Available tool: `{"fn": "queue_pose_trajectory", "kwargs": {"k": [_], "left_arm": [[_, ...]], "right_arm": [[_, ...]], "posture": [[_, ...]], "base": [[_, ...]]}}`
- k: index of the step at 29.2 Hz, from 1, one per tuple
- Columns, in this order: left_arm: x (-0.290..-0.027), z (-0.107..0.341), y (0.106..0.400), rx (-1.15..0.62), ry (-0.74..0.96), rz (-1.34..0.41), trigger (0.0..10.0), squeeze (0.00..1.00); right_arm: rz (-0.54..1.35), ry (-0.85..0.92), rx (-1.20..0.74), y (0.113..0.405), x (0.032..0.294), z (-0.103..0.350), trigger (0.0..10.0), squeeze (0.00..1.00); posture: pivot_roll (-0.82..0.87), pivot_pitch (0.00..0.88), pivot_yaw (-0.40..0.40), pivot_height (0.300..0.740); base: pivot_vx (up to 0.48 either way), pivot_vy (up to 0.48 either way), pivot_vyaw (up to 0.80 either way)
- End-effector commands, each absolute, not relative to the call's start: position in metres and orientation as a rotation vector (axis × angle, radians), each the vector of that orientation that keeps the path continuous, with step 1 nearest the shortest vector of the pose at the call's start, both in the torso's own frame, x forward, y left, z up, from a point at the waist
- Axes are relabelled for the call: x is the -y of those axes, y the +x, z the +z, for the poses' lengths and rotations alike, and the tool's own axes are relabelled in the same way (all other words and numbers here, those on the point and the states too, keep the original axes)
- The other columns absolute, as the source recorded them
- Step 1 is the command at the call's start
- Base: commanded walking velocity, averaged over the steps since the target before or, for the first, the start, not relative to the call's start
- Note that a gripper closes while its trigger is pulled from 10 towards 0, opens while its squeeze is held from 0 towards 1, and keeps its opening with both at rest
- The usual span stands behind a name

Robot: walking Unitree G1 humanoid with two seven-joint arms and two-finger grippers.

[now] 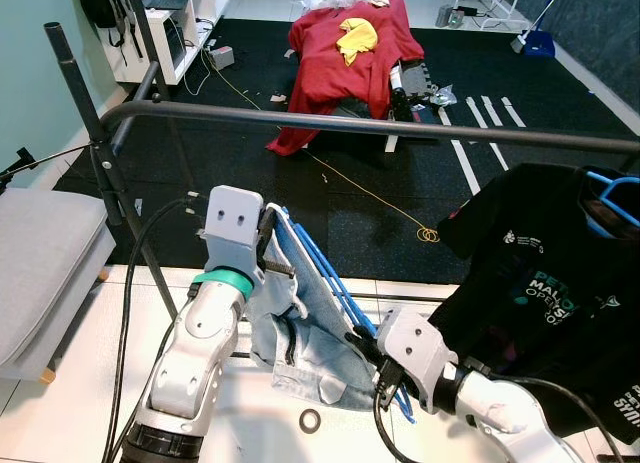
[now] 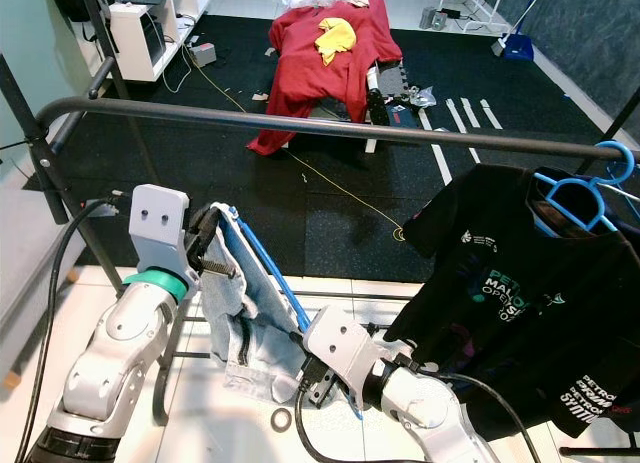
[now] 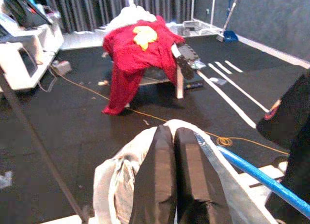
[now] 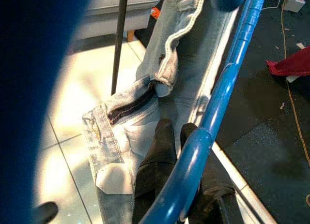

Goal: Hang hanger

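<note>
A dark clothes rail spans the scene horizontally above the tiled floor, with a long stretch of bare bar between its left upright and a black T-shirt hanging at the right end on its own blue hanger. Behind the rail lies black carpet with a red-draped table and a yellow cable. A grey cushioned seat borders the left side. Below the rail, the blue hanger with light jeans sits tilted between both arms. The left end effector is raised, fingers pressed together on the denim beside the hanger's upper end. The right end effector is lower, closed around the hanger's blue bar near its bottom.
</note>
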State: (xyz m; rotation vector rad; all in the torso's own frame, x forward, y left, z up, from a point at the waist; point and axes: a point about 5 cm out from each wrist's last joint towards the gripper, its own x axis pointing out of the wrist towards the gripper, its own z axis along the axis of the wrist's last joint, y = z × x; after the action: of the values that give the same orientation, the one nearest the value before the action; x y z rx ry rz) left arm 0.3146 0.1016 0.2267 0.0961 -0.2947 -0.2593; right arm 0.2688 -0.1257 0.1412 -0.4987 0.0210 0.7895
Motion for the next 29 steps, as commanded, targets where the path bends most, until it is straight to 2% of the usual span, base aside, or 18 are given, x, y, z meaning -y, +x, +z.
{"fn": "queue_pose_trajectory", "kwargs": {"k": [1,6,8,19,29], "left_arm": [[-0.094,0.249,0.303,0.434,0.086,-0.307,0.0,0.00],[-0.082,0.242,0.295,0.411,0.088,-0.400,0.0,0.00],[-0.077,0.240,0.291,0.405,0.081,-0.425,0.0,0.00],[-0.077,0.243,0.292,0.411,0.068,-0.410,0.0,0.00],[-0.070,0.241,0.288,0.414,0.084,-0.458,0.0,0.00]], "right_arm": [[0.740,-0.480,-0.170,0.269,0.139,0.118,0.0,0.00],[0.702,-0.419,-0.143,0.277,0.136,0.126,0.0,0.00],[0.727,-0.448,-0.142,0.278,0.133,0.127,0.0,0.00],[0.792,-0.539,-0.193,0.272,0.129,0.114,0.0,0.00],[0.825,-0.510,-0.197,0.269,0.122,0.116,0.0,0.00]], "posture": [[-0.13,0.159,0.033,0.740],[-0.13,0.160,0.034,0.740],[-0.13,0.161,0.034,0.740],[-0.13,0.166,0.031,0.740],[-0.14,0.170,0.033,0.740]], "base": [[0.000,0.000,0.00],[0.000,0.000,0.00],[0.000,0.000,0.00],[0.000,0.000,0.00],[0.000,0.000,0.00]]}}
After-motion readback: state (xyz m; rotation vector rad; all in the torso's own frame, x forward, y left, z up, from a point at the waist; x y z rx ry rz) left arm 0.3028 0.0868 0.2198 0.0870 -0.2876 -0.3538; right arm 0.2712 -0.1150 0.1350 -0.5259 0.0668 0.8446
